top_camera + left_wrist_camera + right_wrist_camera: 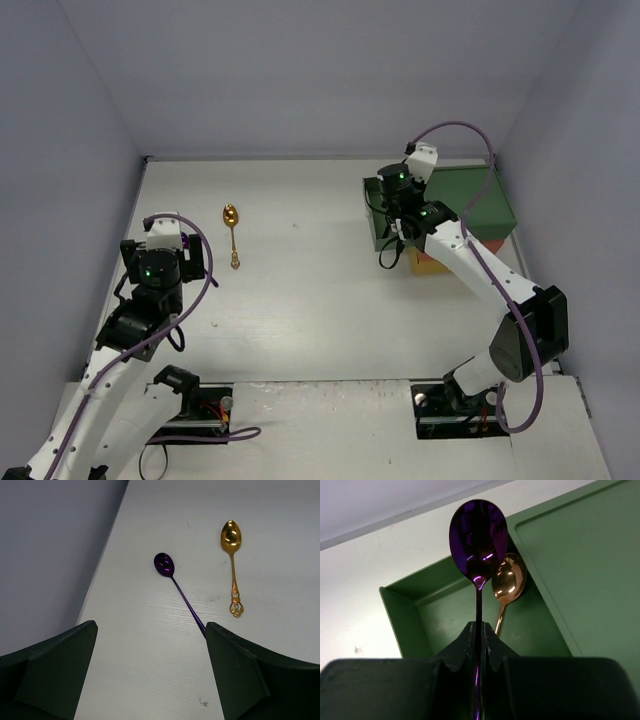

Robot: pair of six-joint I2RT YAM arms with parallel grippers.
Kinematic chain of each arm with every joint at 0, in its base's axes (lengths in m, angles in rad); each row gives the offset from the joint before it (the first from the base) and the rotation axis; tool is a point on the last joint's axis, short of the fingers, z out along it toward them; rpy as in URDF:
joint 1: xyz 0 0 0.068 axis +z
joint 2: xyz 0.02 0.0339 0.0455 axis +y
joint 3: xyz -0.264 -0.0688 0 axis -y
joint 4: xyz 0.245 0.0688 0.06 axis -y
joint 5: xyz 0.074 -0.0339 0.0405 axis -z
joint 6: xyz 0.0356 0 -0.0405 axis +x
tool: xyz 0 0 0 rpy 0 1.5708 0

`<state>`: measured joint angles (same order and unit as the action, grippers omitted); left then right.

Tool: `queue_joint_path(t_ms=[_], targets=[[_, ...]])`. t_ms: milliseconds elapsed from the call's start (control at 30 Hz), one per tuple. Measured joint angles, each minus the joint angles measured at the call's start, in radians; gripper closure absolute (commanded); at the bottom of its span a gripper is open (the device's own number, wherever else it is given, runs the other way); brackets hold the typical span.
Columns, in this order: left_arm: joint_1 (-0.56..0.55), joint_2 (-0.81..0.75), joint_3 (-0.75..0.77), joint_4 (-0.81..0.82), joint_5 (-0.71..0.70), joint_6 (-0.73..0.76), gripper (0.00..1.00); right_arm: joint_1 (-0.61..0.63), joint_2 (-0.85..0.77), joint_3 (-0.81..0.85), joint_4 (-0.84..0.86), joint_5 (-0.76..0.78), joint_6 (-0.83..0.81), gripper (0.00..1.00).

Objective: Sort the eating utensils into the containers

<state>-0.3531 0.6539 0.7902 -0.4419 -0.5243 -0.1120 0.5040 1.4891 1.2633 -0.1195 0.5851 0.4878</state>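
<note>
The right gripper (479, 630) is clamped on the held purple spoon (478, 540) at frame centre, the handle's lower end hidden between its jaws. Behind the bowl, a copper spoon (509, 582) lies partly covered in the green drawer (440, 615). The left gripper (150, 627) gapes empty. The loose purple spoon (164, 564) disappears behind its lower-right finger, with the gold spoon (231, 555) at upper right.

Table (320, 300): white top with a faint wood grain. Lying directly on it:
- gold spoon (232, 232), far left area, bowl toward the far edge, ornate handle end nearer
- purple spoon (172, 582), just beside the gold one on the left-edge side, angled, not touching it
- block of stacked drawer-boxes (475, 200), far right, green on top
</note>
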Motion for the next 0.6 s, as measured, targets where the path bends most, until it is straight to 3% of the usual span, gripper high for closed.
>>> queue_joint_path(t_ms=[233,600], targets=[[0.000,0.010,0.000,0.000,0.001,0.000,0.13,-0.007,-0.014,-0.048,0.027,-0.041,0.054,0.99],[0.000,0.048,0.000,-0.001,0.011,0.000,0.13,-0.007,-0.056,-0.101,0.041,-0.075,0.118,0.62]])
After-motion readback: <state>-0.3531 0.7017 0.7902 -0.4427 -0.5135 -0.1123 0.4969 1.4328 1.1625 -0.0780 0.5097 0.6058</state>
